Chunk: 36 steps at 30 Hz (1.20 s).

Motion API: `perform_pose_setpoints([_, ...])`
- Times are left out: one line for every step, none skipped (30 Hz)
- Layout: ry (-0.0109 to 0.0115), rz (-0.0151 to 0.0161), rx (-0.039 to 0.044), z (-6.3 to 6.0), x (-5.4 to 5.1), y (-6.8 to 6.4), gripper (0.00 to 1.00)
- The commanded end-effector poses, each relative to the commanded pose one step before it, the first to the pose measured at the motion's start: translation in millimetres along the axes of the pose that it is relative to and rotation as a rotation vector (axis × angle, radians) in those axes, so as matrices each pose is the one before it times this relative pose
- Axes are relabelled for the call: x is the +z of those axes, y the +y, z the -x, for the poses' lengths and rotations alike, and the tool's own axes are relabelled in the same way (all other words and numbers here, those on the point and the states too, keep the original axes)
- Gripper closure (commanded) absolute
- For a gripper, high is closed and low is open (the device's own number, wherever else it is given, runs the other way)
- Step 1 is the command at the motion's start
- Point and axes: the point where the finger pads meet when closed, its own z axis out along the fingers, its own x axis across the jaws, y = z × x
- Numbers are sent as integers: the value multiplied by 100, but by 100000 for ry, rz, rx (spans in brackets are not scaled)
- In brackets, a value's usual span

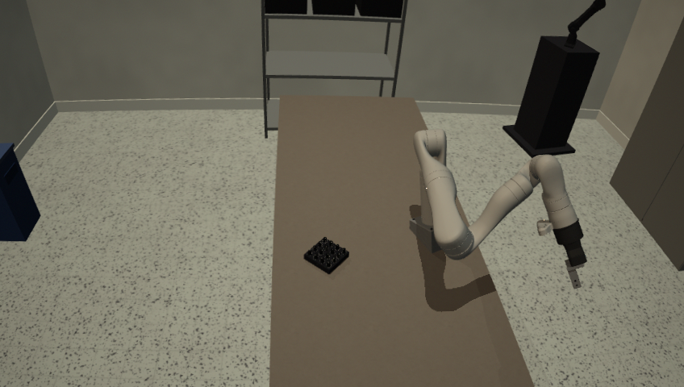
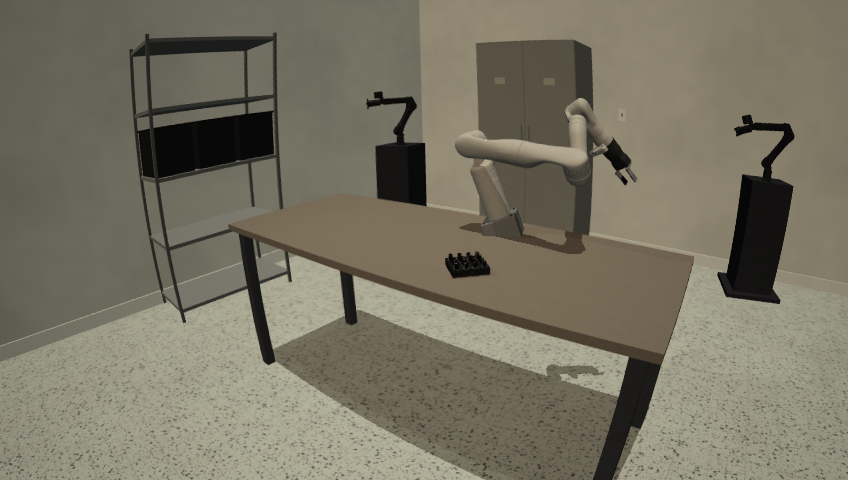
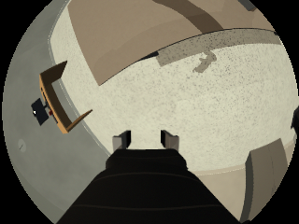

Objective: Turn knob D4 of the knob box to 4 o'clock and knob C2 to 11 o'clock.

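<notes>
— One brown bench (image 1: 355,191) (image 2: 416,249) (image 3: 107,33); arm (image 1: 444,205) (image 2: 517,148)?
— Mounted by a long edge, pincer (image 1: 574,276) (image 2: 626,174) (image 3: 146,136) open beyond that edge, over floor.
— Knob box (image 1: 324,255) (image 2: 469,265)?
— Nearer the opposite long edge, bare bench between.

A black knob box (image 2: 469,267) sits on the brown table (image 2: 380,237).

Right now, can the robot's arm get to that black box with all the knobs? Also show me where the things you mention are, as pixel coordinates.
Probably yes, but it must swing back first. The arm's open hand (image 1: 576,286) (image 2: 629,178) (image 3: 146,136) hangs out past the table's edge, away from the knob box (image 1: 327,269) (image 2: 470,273). Nothing seems to stand between them above the table (image 1: 335,168) (image 2: 357,231).
</notes>
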Motion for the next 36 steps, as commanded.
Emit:
perform_pose_setpoints([-154, 157, 3, 71, -65, 73, 0])
perform_pose_setpoints([0, 0, 0, 0, 0, 0, 0])
perform_pose_setpoints([0, 0, 0, 0, 0, 0, 0])
perform_pose_setpoints([0, 0, 0, 0, 0, 0, 0])
perform_pose_setpoints([0, 0, 0, 0, 0, 0, 0])
perform_pose_setpoints([0, 0, 0, 0, 0, 0, 0])
perform_pose_setpoints([0, 0, 0, 0, 0, 0, 0])
perform_pose_setpoints([0, 0, 0, 0, 0, 0, 0])
perform_pose_setpoints([0, 0, 0, 0, 0, 0, 0])
perform_pose_setpoints([0, 0, 0, 0, 0, 0, 0])
perform_pose_setpoints([0, 0, 0, 0, 0, 0, 0])
perform_pose_setpoints([0, 0, 0, 0, 0, 0, 0])
perform_pose_setpoints([0, 0, 0, 0, 0, 0, 0])
perform_pose_setpoints([0, 0, 0, 0, 0, 0, 0])
perform_pose_setpoints([0, 0, 0, 0, 0, 0, 0])
perform_pose_setpoints([0, 0, 0, 0, 0, 0, 0])
perform_pose_setpoints([0, 0, 0, 0, 0, 0, 0])
perform_pose_setpoints([-141, 129, 1, 66, -55, 62, 0])
perform_pose_setpoints([0, -2, -1, 0, 0, -1, 0])
perform_pose_setpoints([1, -4, -4, 0, 0, -2, 0])
perform_pose_setpoints([1, -9, -8, 1, 0, -3, 0])
perform_pose_setpoints([2, -14, -13, 2, 0, -5, 0])
perform_pose_setpoints([4, -21, -19, 2, 0, -8, 0])
perform_pose_setpoints([5, -29, -26, 3, 0, -11, 0])
perform_pose_setpoints([7, -38, -34, 4, 0, -15, 0])
perform_pose_setpoints([8, -48, -43, 5, -1, -19, 0])
perform_pose_setpoints([10, -60, -53, 7, -1, -23, 0])
perform_pose_setpoints([13, -73, -64, 8, -1, -28, 0])
perform_pose_setpoints([15, -86, -76, 10, -1, -33, 0])
perform_pose_setpoints([18, -102, -89, 11, -1, -39, 0])
perform_pose_setpoints([21, -118, -102, 13, -1, -45, 0])
perform_pose_setpoints([24, -135, -116, 15, -1, -52, 0])
perform_pose_setpoints([0, 0, 0, 0, 0, 0, 0])
perform_pose_setpoints([0, 0, 0, 0, 0, 0, 0])
perform_pose_setpoints([27, -153, -130, 17, -1, -59, 0])
perform_pose_setpoints([31, -173, -145, 19, -1, -67, 0])
